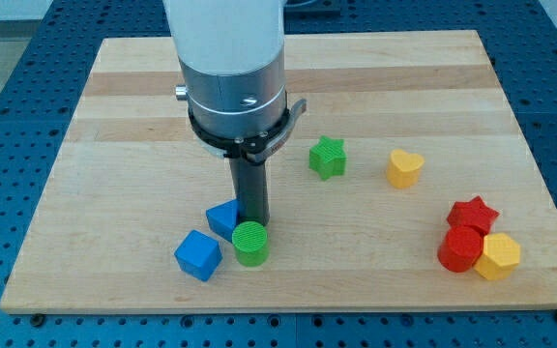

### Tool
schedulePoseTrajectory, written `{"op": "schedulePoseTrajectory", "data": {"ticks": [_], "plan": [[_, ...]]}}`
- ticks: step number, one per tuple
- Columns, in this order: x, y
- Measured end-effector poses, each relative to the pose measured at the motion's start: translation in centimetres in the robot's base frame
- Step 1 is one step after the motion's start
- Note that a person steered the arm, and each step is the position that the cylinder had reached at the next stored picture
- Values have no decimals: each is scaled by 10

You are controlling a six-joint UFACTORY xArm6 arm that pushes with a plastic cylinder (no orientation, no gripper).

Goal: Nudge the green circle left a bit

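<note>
The green circle (251,243) is a short green cylinder near the view's bottom, left of centre on the wooden board (114,116). My tip (253,222) stands just behind it, at its top edge, touching or almost touching it. A blue block (224,217) sits right beside the tip's left, against the green circle's upper left. A blue cube (198,255) lies a little to the green circle's left.
A green star (328,158) and a yellow heart-like block (404,168) lie right of centre. At the lower right a red star (473,214), a red cylinder (460,249) and a yellow hexagon (498,256) cluster together.
</note>
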State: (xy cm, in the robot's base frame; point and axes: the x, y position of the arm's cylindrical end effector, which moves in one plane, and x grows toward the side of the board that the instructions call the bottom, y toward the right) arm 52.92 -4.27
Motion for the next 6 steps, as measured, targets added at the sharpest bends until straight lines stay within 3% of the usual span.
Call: {"op": "schedulePoseTrajectory", "data": {"ticks": [2, 5, 6], "plan": [[8, 89], [20, 27], [18, 34]]}}
